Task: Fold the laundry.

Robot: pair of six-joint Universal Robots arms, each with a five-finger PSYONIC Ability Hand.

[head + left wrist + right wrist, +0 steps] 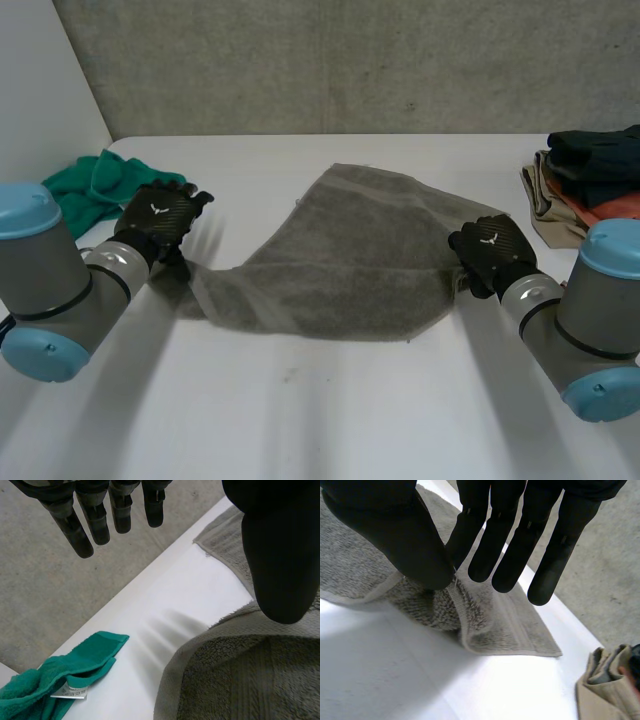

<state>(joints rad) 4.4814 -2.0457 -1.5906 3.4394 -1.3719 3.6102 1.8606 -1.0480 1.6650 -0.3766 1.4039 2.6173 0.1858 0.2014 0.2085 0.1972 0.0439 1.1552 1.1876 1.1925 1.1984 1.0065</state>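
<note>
A grey towel (340,260) lies rumpled across the middle of the white table (330,410). My right hand (490,250) is at the towel's right edge. In the right wrist view its thumb (415,545) and a finger pinch a raised fold of the towel (485,625), so it is shut on it. My left hand (160,218) hovers just above the towel's left corner. There the fingers (95,520) are straight and spread, the thumb (282,555) stands apart from them, and the towel (240,680) lies free below it.
A green cloth (95,185) lies bunched at the table's far left corner, its white label (70,692) showing beyond my left hand. A pile of folded clothes (590,185) in dark, tan and orange sits at the far right edge (610,685).
</note>
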